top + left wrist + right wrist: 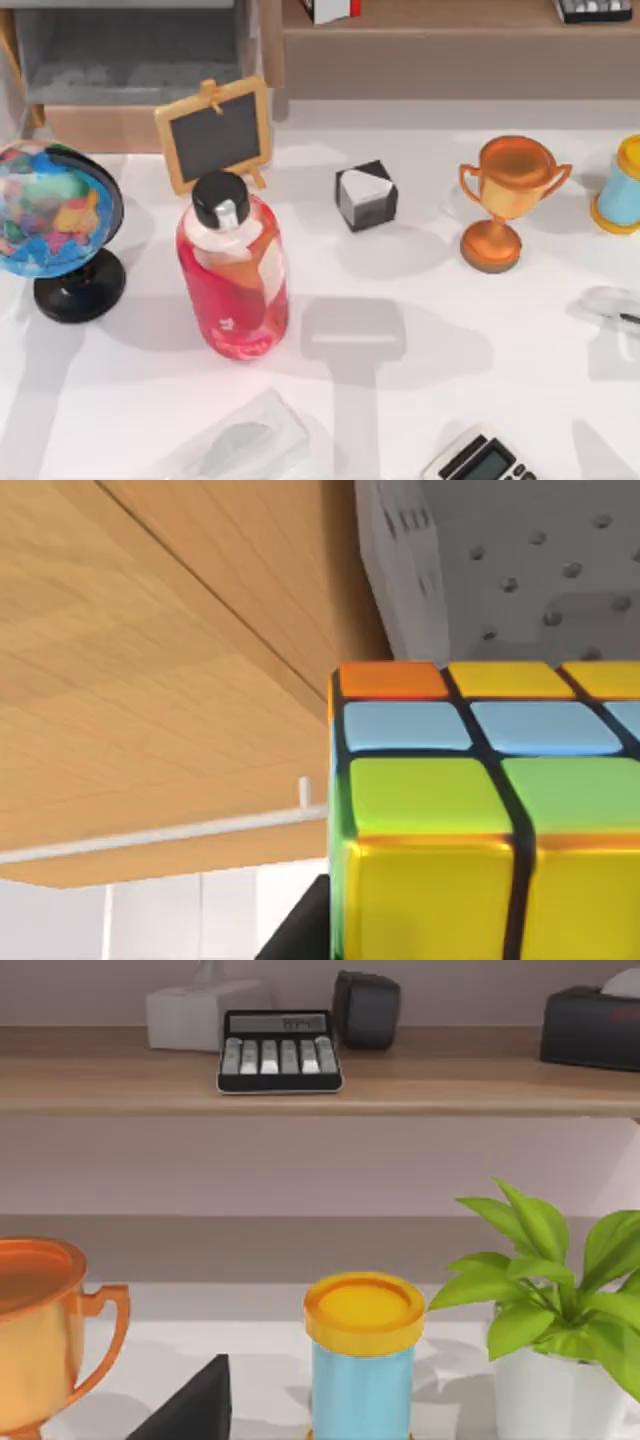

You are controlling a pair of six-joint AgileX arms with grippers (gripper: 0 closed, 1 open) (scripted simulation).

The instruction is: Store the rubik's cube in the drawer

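Tiles of yellow, green, pale blue and orange crowd the left wrist view: the rubik's cube sits very close to that camera, its faces square to the lens with one edge running level across the view, and being a cube it has no long axis. Whether the left hand is spread or pinching it I cannot tell. Behind the cube a light-brown wooden panel slants across, carrying one thin pale bar handle, and a grey perforated wall rises past it.

From above, the drawer stands pulled out at the back left of the surface, its grey inside bare, its wooden front facing the surface.

On the surface stand one globe, one small chalkboard sign, one red bottle, one black-and-white cube, one trophy, one blue jar with a yellow lid and one calculator at the near edge. The widest open room lies in the middle, between bottle and trophy.

The right wrist view looks toward the jar, a potted plant and the shelf.
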